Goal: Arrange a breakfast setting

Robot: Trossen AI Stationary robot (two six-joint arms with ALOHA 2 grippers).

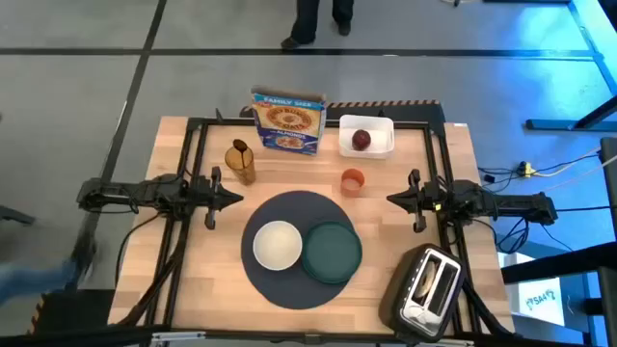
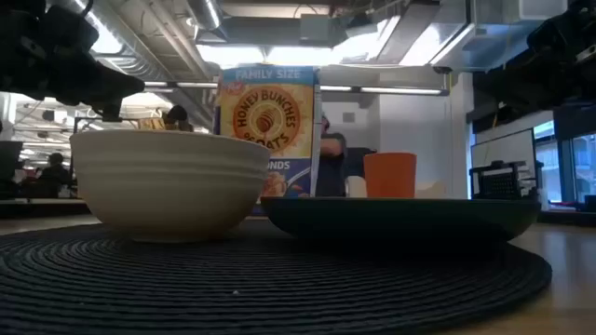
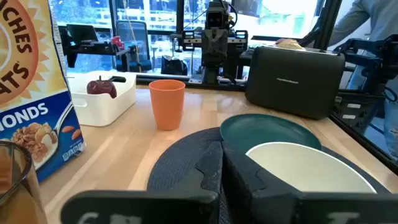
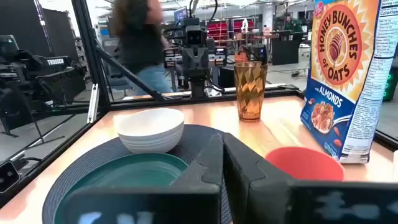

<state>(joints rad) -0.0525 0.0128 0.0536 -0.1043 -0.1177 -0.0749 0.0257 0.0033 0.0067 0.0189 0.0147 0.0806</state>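
The round dark grey mat (image 1: 289,284) lies at the table's near middle. The white bowl (image 1: 277,244) and the dark green plate (image 1: 333,253) stand on it side by side. The small orange cup (image 1: 353,180) stands beyond the mat. The red apple (image 1: 361,140) lies in the white tub (image 1: 378,125) at the far edge. The cereal box (image 1: 287,120) stands upright beside the tub. A tan thing, perhaps the bagel (image 3: 289,43), shows at the toaster's top. My left gripper (image 1: 236,199) is shut and empty left of the mat. My right gripper (image 1: 392,200) is shut and empty right of the cup.
The black-and-silver toaster (image 1: 429,286) stands at the near right corner. An amber glass (image 1: 241,162) stands at the far left near my left gripper. A black frame (image 1: 193,125) runs along the table's edges. A person stands beyond the far edge (image 1: 318,19).
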